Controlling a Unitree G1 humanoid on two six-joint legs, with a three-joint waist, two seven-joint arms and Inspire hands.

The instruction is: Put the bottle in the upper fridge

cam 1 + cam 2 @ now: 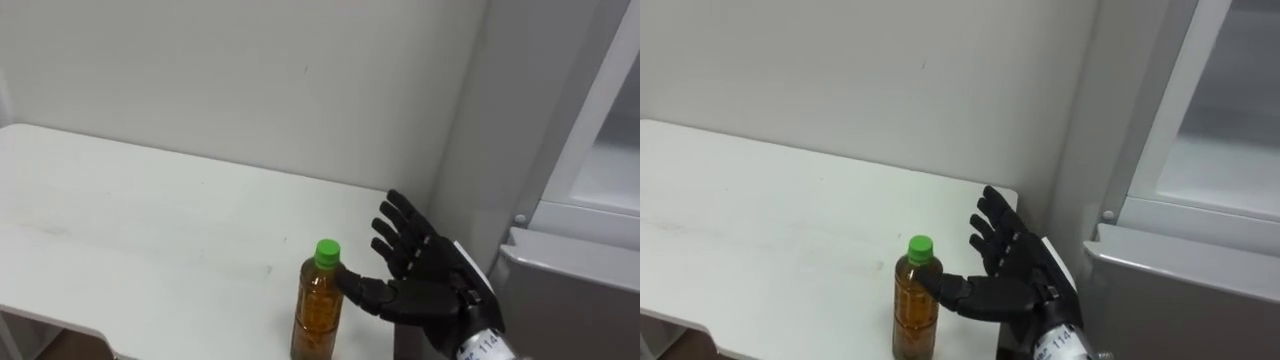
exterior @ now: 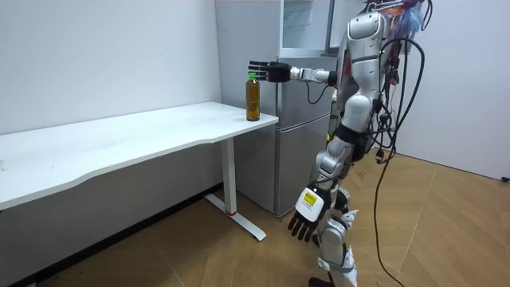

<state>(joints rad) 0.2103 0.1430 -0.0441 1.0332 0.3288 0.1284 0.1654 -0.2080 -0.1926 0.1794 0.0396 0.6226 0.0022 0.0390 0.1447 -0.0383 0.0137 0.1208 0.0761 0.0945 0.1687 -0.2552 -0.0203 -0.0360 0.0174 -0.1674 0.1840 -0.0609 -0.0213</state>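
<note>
Bottle [image 1: 318, 312] at table [image 1: 130, 225] corner, right robot hand [image 1: 432, 278] spread beside

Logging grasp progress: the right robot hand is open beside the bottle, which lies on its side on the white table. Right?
No: the bottle stands upright on the white table, as the left eye view shows. The right robot hand is open beside it.

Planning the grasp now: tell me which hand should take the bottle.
Right. The right hand is open beside the bottle, thumb near its neck; the left hand hangs low by the leg.
</note>
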